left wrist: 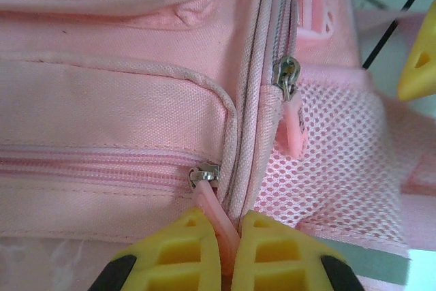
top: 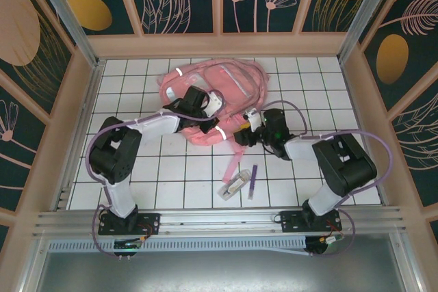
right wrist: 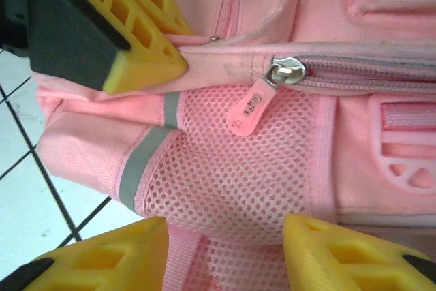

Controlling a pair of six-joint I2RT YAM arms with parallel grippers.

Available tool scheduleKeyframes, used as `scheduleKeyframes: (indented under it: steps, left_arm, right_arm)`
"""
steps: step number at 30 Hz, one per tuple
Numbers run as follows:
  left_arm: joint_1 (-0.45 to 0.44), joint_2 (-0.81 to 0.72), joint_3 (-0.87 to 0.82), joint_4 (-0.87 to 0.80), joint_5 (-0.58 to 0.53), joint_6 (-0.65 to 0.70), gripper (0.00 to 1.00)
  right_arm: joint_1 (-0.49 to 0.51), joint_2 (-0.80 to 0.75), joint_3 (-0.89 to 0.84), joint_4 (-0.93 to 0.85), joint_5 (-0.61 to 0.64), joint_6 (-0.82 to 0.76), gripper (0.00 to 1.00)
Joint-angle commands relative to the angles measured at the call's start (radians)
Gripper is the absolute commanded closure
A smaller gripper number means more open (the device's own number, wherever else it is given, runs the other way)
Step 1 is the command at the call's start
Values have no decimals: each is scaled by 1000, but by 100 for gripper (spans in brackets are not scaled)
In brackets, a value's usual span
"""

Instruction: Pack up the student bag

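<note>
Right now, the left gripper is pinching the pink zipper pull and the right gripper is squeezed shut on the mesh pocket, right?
Not quite. The right gripper is open, its jaws apart in front of the mesh pocket, as the right wrist view shows. The left gripper does pinch the pink zipper pull.

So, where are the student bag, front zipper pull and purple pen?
student bag (top: 198, 76), top external view, upper fabric
front zipper pull (left wrist: 211, 206), left wrist view, pink tab
purple pen (top: 252, 181), top external view, mid barrel

Left pincer (left wrist: 225, 228) tight together, right pincer (right wrist: 225, 231) agape.
</note>
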Motion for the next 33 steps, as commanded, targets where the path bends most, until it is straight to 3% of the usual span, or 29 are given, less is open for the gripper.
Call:
scheduleKeyframes:
  steps: [1, 11, 13, 15, 18, 24, 33]
  left_arm:
    - [1, -78, 2, 23, 176, -74, 100]
    - [4, -88, 4, 50, 281, -117, 100]
    - [4, -97, -12, 74, 300, -126, 100]
    - [4, -105, -27, 87, 292, -111, 100]
    - [4, -106, -29, 55, 231, -75, 100]
    - [9, -146, -71, 48, 33, 53, 100]
    - [56, -174, -135, 68, 43, 310, 100]
  right_arm:
    - [20, -14, 2, 188, 103, -98, 51]
    - [95, 133, 81, 339, 336, -59, 51]
    - [107, 164, 107, 325, 380, -46, 56]
    - [120, 183, 109, 327, 412, -47, 68]
    - [129, 168, 94, 320, 439, -17, 100]
    - [111, 92, 44, 255, 409, 22, 100]
    - [-57, 41, -4, 200, 348, 118, 100]
